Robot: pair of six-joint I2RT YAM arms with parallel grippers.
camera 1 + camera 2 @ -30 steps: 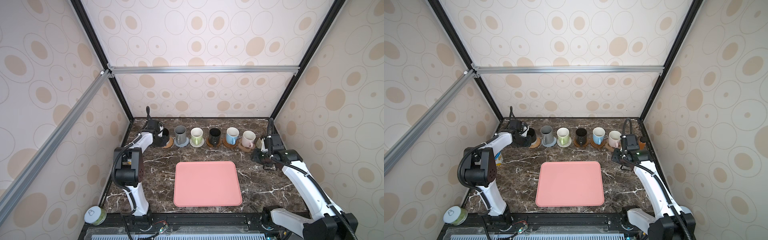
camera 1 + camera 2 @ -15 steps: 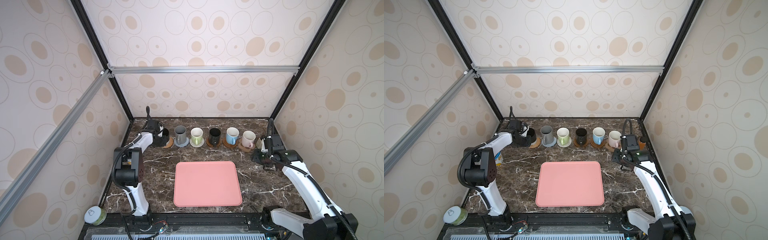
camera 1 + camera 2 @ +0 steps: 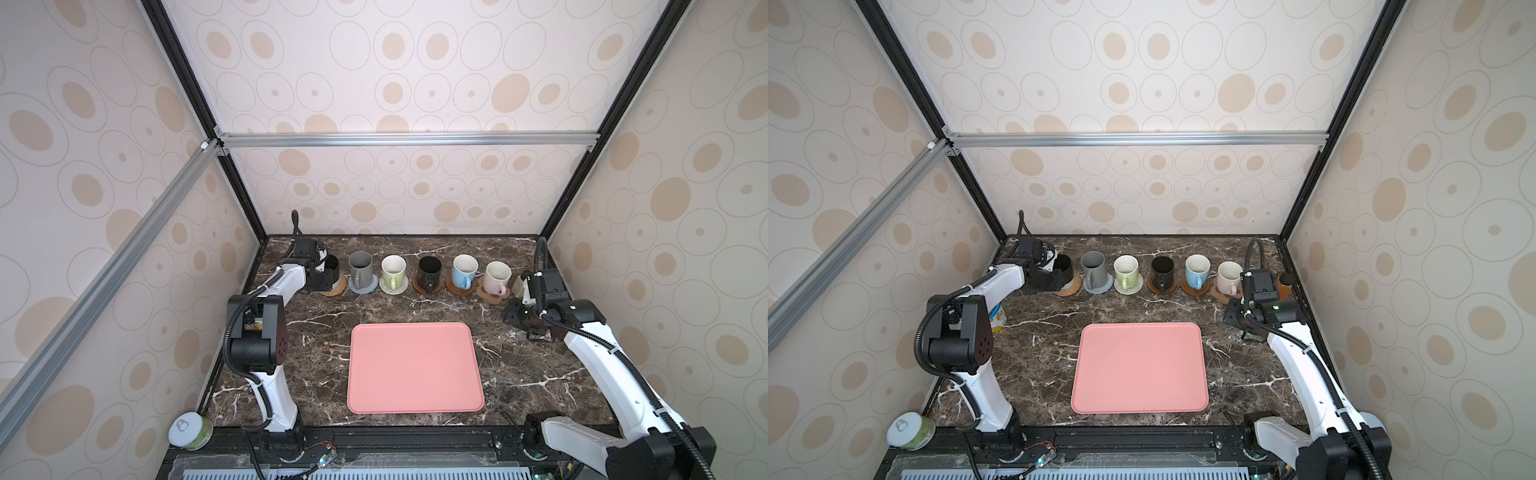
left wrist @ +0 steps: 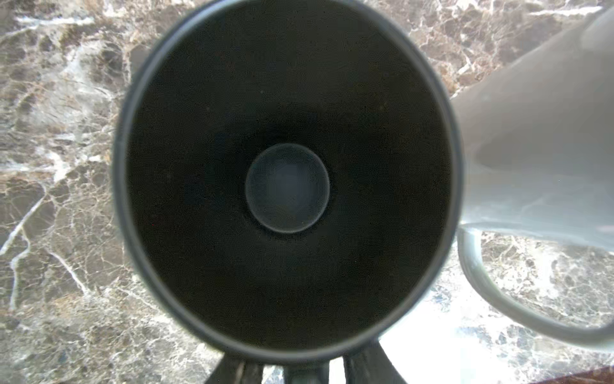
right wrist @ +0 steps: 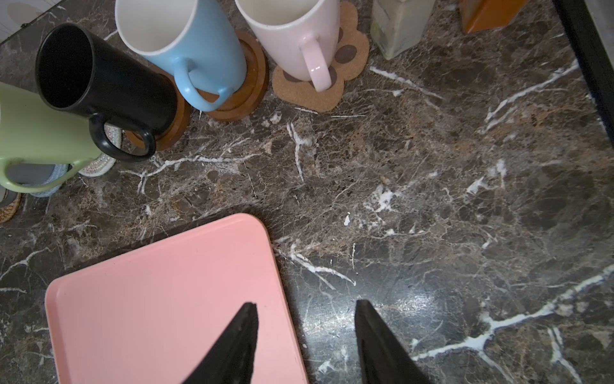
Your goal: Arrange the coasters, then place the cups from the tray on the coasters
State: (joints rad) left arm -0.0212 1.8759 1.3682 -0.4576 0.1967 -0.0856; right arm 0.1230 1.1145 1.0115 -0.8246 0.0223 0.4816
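Observation:
Six cups stand in a row at the back, each on a coaster. The leftmost black cup (image 3: 332, 266) (image 4: 285, 179) is on the tan rattan coaster (image 3: 336, 289). My left gripper (image 3: 324, 280) (image 4: 307, 367) is open, its fingers standing off either side of that cup's handle. Then come the grey cup (image 3: 360, 266), green cup (image 3: 393, 270), second black cup (image 3: 429, 270), blue cup (image 3: 464, 270) and pink cup (image 3: 496, 276) on the paw coaster (image 5: 352, 56). The pink tray (image 3: 415, 368) holds nothing. My right gripper (image 3: 525, 324) (image 5: 305, 304) hangs open and empty over the tray's far right corner.
A lidded green can (image 3: 189, 430) sits outside the table's front left corner. A small carton (image 3: 998, 318) stands by the left arm. A pale jar (image 5: 398, 26) and an orange box (image 5: 488, 13) stand at the back right, next to the paw coaster.
My left gripper's jaws have come apart from the black cup's handle. The cup stays upright on the rattan coaster. The right arm has not moved.

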